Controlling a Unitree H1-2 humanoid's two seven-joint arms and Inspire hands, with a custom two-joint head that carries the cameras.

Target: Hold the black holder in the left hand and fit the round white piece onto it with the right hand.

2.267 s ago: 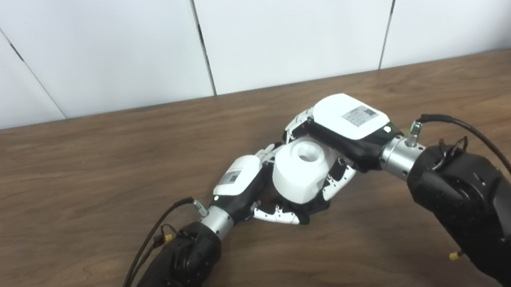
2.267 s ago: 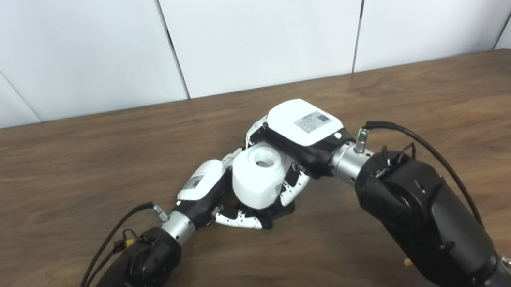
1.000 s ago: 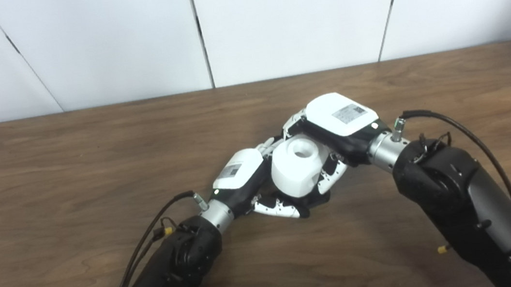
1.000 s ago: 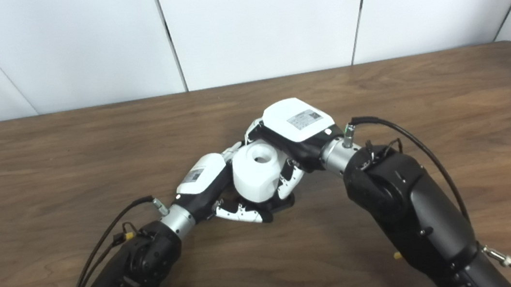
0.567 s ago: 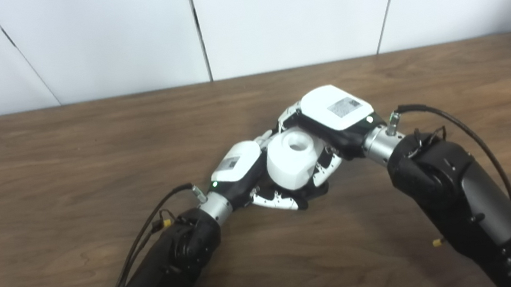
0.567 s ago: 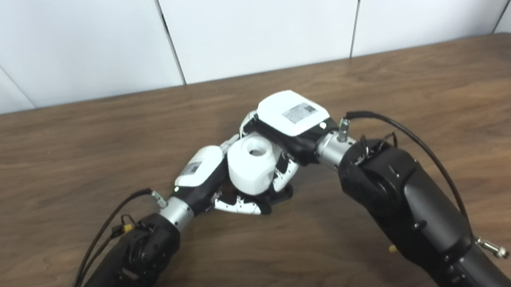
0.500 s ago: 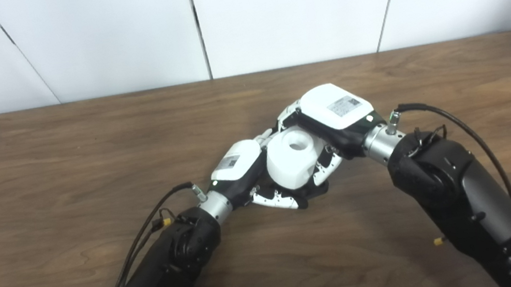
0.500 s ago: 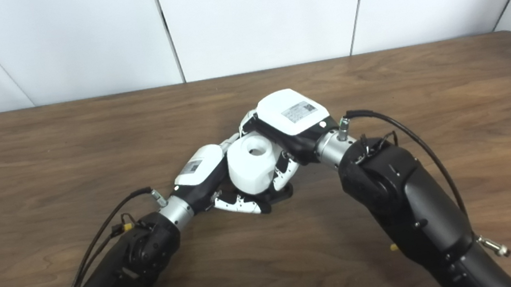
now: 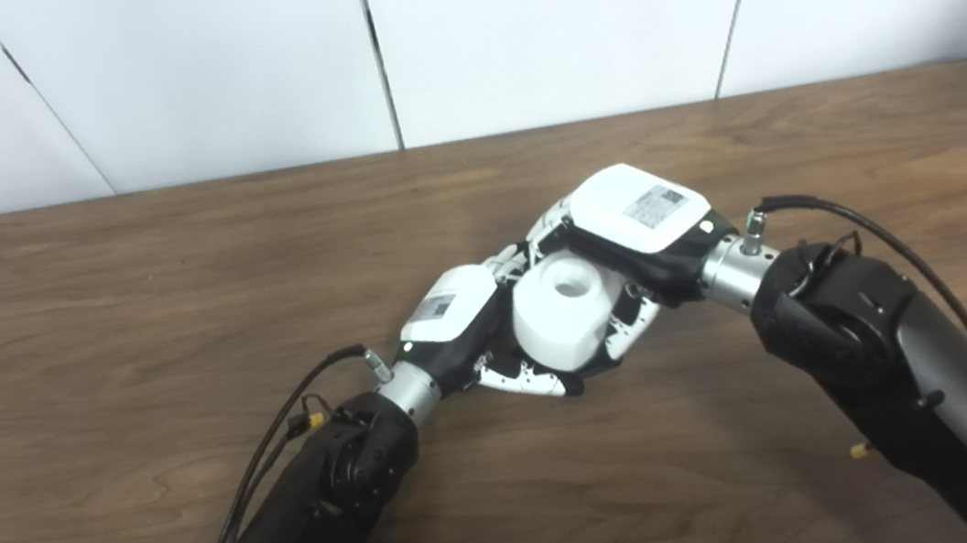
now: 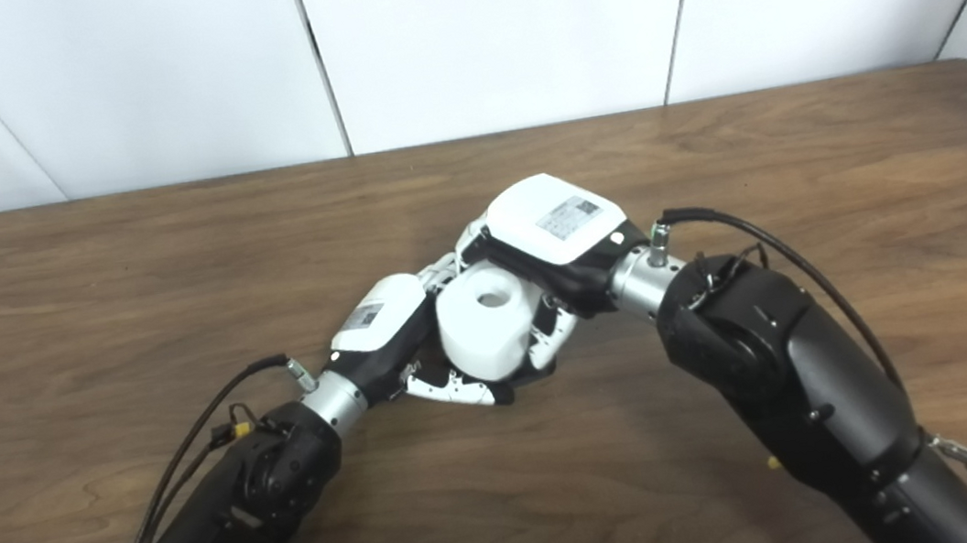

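The round white piece (image 9: 564, 310), a thick ring with a hole in its top, sits between both hands near the table's middle. My right hand (image 9: 639, 225) wraps it from the far right, fingers curled down its sides. My left hand (image 9: 461, 316) lies against its left side, fingers curled underneath around the black holder (image 9: 593, 371), of which only a dark sliver shows below the white piece. The same group appears in the right eye view, with the white piece (image 10: 490, 321) between the left hand (image 10: 383, 321) and right hand (image 10: 556, 226).
A brown wooden table (image 9: 126, 288) spreads on all sides of the hands. White wall panels (image 9: 545, 24) stand behind its far edge. Cables run along both forearms.
The camera tilted, shifting the whole picture. Both hands stay clasped on the white piece and holder; the right arm has swung a little to the right since half a second ago.
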